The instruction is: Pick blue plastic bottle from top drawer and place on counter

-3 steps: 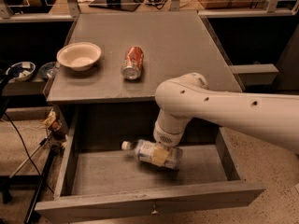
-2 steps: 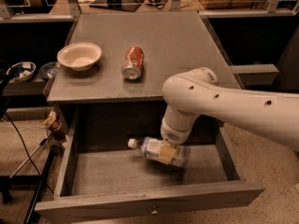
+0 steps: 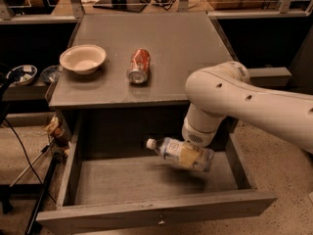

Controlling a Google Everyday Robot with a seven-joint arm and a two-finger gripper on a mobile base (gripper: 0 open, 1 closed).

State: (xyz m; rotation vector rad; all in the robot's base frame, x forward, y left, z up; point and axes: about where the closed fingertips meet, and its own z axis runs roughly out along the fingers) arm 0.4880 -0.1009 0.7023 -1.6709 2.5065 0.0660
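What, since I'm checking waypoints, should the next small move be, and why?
Probably lift straight up: the gripper holds the blue plastic bottle over the top drawer, below the counter level, so it must clear that edge first.

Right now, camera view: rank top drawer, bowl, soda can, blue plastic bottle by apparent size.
1. top drawer
2. blue plastic bottle, clamped in the gripper over the drawer, and bowl: close, unranked; bottle sits nearer the camera
3. soda can

Cream bowl (image 3: 82, 58) near red-orange soda can (image 3: 139, 66) on its side
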